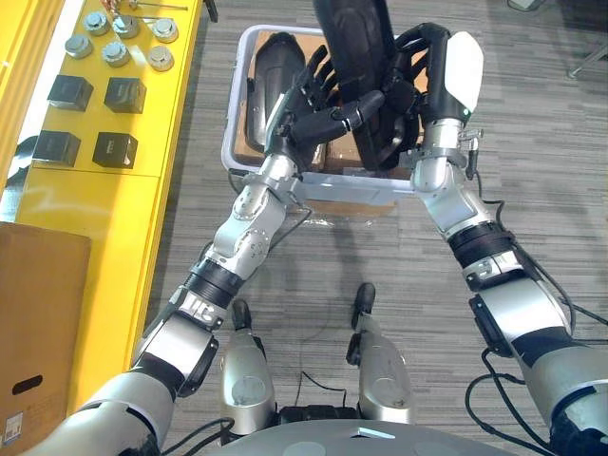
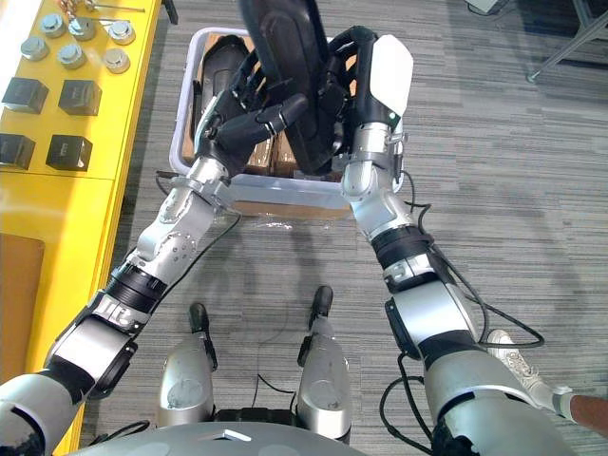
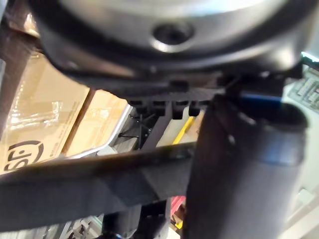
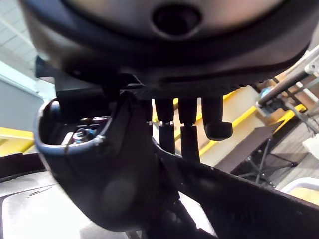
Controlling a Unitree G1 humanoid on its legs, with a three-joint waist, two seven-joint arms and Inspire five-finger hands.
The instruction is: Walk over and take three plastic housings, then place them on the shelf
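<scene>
1. Held housing (image 1: 356, 57): long black plastic shell, lifted clear above the bin, roughly on end, held in the right hand.
2. Left hand (image 1: 318, 114): thumb across the front of the held housing, fingers spread open, so it is not gripping it yet.
3. Right hand (image 1: 432, 81): white-covered back, fingers hooked round the opposite edge, gripping the held housing.
4. Bin (image 1: 231, 142): pale plastic crate on the floor right under the hands. A second housing (image 1: 275, 66) lies in its left side. The arms hide the rest, so I can't tell the count.
5. Yellow shelf (image 1: 142, 190): runs along the robot's left and holds black boxes (image 1: 71, 92) and round metal parts (image 1: 114, 52). No housing on the part that shows.
6. Progress, judged: the walk-over is done and one housing is picked. Nothing is placed, so probably two more picks plus all the shelf placing are left.
</scene>
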